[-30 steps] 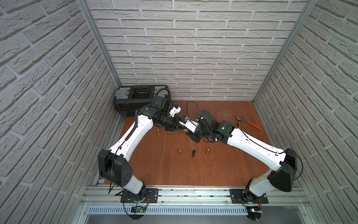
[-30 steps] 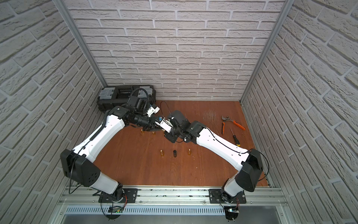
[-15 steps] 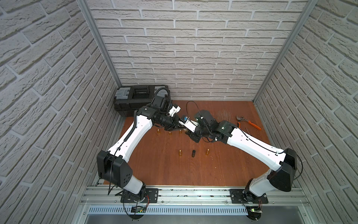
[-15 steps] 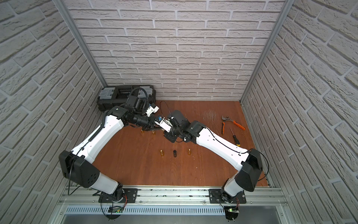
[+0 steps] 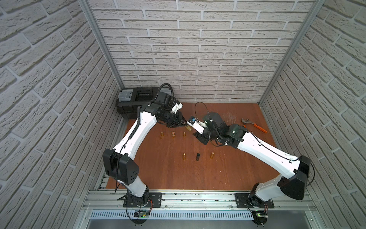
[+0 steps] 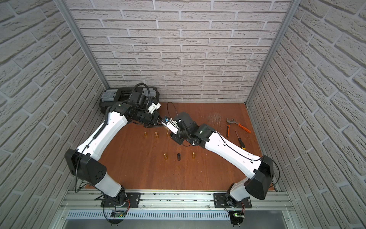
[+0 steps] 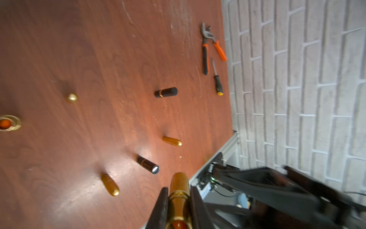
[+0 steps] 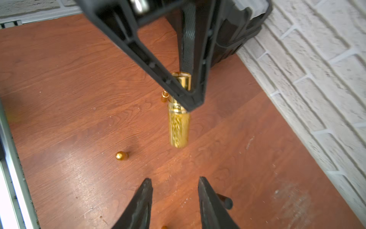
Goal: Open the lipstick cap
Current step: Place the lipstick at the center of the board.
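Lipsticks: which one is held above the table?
The gold lipstick gripped by the left tool; the other lipsticks all rest on the wooden table.

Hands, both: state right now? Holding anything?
Left hand: closed on the gold lipstick.
Right hand: open, holding nothing, clear of the lipstick.

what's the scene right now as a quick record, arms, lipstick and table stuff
left jaws: shut on gold metallic lipstick tube, off the table
right jaws: open, empty, facing the tube's cap end, not touching
cap: looks still on
brown wooden table: black cylindrical lipstick standing among small gold lipsticks
near right wall: orange-handled pliers, black-handled screwdriver
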You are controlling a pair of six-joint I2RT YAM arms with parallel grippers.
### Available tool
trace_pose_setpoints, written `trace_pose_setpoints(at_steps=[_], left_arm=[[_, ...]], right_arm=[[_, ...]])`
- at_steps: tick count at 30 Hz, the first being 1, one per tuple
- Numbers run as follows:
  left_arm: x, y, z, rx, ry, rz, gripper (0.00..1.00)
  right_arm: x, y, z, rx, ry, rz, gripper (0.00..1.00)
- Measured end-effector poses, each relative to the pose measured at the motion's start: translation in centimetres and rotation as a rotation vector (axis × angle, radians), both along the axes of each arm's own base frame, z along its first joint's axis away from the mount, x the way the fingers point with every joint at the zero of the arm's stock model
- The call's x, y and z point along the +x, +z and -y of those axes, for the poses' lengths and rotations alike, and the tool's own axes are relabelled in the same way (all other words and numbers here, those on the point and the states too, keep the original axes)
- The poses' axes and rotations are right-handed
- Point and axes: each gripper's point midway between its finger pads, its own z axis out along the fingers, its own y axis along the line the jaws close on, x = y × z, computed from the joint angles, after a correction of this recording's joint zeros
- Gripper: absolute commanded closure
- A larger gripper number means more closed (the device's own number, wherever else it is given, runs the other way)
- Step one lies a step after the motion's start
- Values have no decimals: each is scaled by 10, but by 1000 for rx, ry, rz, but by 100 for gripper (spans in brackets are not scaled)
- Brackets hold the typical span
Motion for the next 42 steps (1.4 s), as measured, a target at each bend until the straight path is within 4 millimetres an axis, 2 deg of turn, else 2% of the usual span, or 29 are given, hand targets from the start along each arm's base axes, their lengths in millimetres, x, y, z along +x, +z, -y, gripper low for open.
trace_pose_setpoints(at_steps=[6, 8, 12, 21, 24, 31, 42], left_arm=[[30, -46, 22, 249, -16, 79, 84], [34, -65, 28, 313, -28, 87, 84], [45, -100, 39, 394, -42, 111, 84], [69, -155, 37, 525, -18, 134, 84], [70, -168, 44, 566, -38, 142, 84], [72, -185, 59, 607, -58, 172, 84], [81, -200, 58, 645, -44, 191, 83]], right_arm=[[-11, 42, 30, 53, -53, 85, 58], [-14, 48, 38, 61, -71, 99, 58], [-19, 42, 52, 41, -106, 92, 58], [-22, 22, 64, -21, -138, 58, 58], [-22, 21, 65, -20, -144, 53, 58], [-24, 17, 68, -24, -153, 43, 58], [-27, 8, 74, -44, -163, 32, 58]])
